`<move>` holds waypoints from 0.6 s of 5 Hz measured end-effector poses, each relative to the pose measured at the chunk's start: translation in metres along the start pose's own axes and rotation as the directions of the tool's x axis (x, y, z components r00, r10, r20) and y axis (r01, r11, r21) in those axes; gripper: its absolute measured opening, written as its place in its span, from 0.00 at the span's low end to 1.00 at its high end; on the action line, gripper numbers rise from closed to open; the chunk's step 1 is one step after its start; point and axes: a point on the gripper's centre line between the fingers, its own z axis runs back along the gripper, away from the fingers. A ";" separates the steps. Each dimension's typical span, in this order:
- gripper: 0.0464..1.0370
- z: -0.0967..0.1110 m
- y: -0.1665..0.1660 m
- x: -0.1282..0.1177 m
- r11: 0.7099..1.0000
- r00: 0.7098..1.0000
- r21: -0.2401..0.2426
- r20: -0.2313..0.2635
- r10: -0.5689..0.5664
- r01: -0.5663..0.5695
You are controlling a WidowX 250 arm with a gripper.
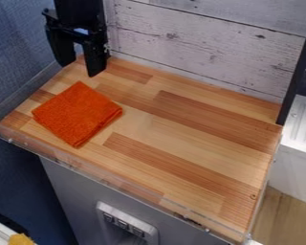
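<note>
Gripper (78, 68) above folded orange cloth (78, 114) at the left of wooden surface (195, 125), fingers parted wide and holding nothing; a good grasp would probably want them lowered squarely over a folded edge, then closed gently.

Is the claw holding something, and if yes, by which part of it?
Nothing is held. The claw has its jaws apart with nothing between them, and the folded orange cloth lies on the wooden surface.
</note>
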 end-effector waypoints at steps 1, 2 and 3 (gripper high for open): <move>0.92 -0.002 0.003 0.006 1.000 1.000 0.001 -0.001 -0.019 0.019; 0.63 -0.015 0.007 0.011 1.000 1.000 0.000 -0.007 -0.030 0.030; 0.33 -0.026 0.012 0.015 0.999 0.999 0.007 0.006 -0.036 0.036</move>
